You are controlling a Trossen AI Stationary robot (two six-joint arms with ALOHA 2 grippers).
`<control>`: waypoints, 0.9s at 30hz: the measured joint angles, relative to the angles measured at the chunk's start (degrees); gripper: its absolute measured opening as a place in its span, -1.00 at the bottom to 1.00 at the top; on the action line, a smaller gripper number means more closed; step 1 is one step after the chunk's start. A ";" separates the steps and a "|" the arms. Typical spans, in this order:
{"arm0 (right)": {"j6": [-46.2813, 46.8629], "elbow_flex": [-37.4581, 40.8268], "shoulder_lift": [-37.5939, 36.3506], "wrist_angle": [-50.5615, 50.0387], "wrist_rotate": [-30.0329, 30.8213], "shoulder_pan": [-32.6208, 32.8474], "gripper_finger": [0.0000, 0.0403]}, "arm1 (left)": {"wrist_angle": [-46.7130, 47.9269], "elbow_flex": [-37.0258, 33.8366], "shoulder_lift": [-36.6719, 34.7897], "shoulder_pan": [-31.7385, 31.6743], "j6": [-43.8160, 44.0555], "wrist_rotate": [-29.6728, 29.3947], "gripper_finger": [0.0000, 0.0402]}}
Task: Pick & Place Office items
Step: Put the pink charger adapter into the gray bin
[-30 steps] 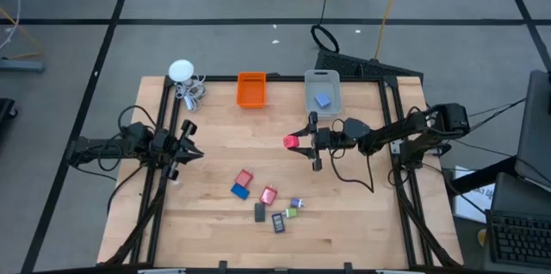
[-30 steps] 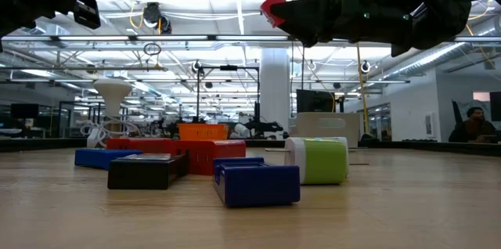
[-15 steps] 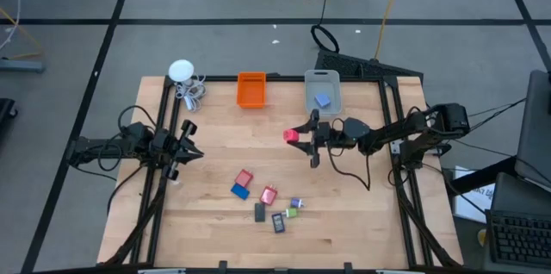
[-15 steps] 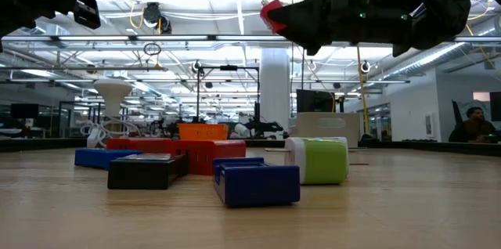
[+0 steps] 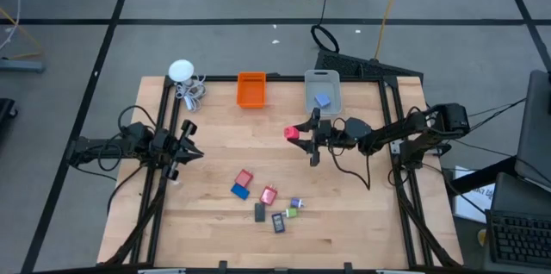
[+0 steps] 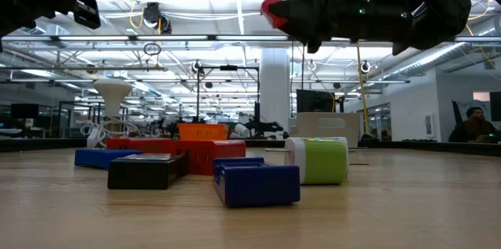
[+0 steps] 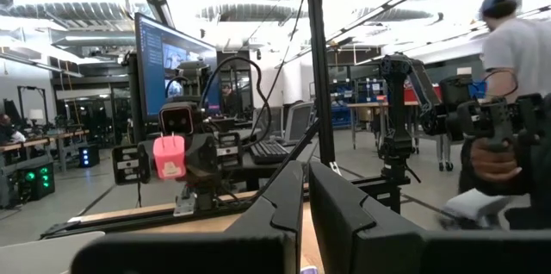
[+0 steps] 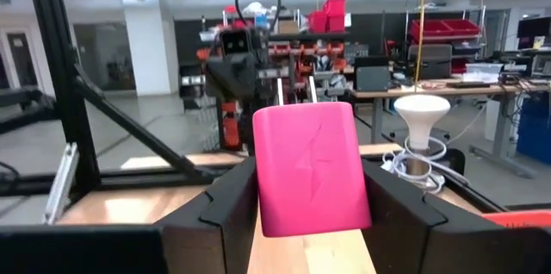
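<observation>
My right gripper hangs over the table's middle, right of centre, shut on a pink-red block that fills the right wrist view. The other office items lie in a loose group nearer the front edge: a red piece, a blue piece, a pink piece, a dark piece, a green bit and a dark blue piece. Each rests flat on the wood. My left gripper waits shut at the table's left edge. My right gripper pinches the pink-red block by two opposite sides between its two fingers. The fingers come roughly level from the table's right side. The block juts out past the fingertips and is lifted well clear of the table.
An orange bin and a clear grey bin holding a blue piece stand at the far edge. A white round gadget with coiled cable sits at the far left corner. A person stands beyond the table. Bare wood lies left of the group.
My right gripper has rolled at the wrist and tipped up slightly without leaving its place. The pink-red block has turned with it from tilted toward level, staying clear of the table.
</observation>
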State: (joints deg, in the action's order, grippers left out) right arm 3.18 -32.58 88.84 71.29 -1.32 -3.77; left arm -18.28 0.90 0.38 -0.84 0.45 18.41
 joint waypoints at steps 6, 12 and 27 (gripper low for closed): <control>0.89 0.00 0.00 0.89 -0.11 0.00 -0.18 | 0.01 0.01 -0.02 0.02 0.00 0.00 -0.88; 0.79 0.00 0.00 0.43 0.04 0.00 -0.18 | 0.01 0.01 0.00 0.02 0.00 0.00 -0.88; 0.70 0.00 0.00 -0.13 -0.16 0.00 -0.18 | 0.01 0.00 0.00 0.00 0.00 0.00 -0.88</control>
State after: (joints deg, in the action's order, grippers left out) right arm 3.88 -32.58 88.84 71.16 -1.48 -3.77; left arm -18.27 0.90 0.38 -0.84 0.45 18.41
